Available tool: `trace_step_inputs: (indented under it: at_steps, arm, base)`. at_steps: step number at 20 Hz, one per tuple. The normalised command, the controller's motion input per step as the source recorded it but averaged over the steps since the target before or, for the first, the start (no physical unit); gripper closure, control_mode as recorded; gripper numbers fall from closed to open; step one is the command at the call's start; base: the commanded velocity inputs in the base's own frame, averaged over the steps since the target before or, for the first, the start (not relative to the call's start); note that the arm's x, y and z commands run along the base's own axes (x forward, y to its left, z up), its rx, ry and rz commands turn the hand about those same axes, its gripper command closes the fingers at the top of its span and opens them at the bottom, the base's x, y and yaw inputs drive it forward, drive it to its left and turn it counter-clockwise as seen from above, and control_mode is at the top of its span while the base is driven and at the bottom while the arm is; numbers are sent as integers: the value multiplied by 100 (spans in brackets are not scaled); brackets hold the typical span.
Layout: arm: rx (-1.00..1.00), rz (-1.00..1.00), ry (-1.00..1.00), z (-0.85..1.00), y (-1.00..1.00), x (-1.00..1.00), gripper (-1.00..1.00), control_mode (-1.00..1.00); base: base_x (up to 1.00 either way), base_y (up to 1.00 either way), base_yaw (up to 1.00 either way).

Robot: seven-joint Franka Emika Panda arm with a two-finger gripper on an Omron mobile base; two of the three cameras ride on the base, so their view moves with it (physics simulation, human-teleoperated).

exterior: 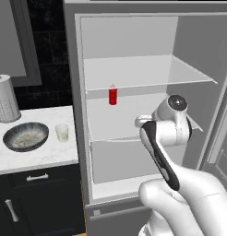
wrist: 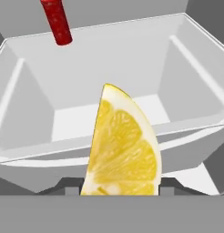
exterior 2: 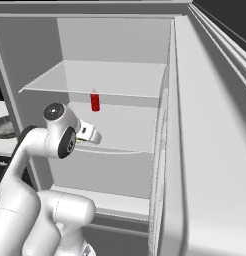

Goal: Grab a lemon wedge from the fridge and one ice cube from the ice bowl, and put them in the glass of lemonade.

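Note:
The fridge (exterior: 77, 69) stands open, white inside with glass shelves. My gripper (wrist: 120, 182) reaches in over the middle shelf (exterior 2: 120, 145). The bright yellow lemon wedge (wrist: 123, 145) stands upright between the two dark fingertips (wrist: 72, 183), which press against its two sides. In the base views the hand (exterior: 144, 120) (exterior 2: 89, 134) points into the fridge and hides the wedge. On the counter to the left of the fridge, the ice bowl (exterior: 26, 136) sits beside the small glass of lemonade (exterior: 62, 132).
A small red bottle (exterior: 113, 95) (exterior 2: 95, 101) (wrist: 57, 22) stands at the back of the middle shelf. A paper-towel roll (exterior: 4, 99) is behind the bowl. The open fridge door (exterior 2: 210, 150) rises close on the right. Dark drawer cabinets (exterior: 37, 198) lie under the counter.

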Motion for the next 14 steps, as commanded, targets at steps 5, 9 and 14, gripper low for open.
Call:
trace_step_inputs:
  at_steps: [5,9,14]
  arm:
    - [0,0,-12,42,0,-87,100,-100]
    - [0,0,-8,37,0,-68,100,-100]
    - [0,0,-10,54,0,-66,100,-100]
  base:
    - [0,0,0]
    - [0,0,0]
    - [0,0,0]
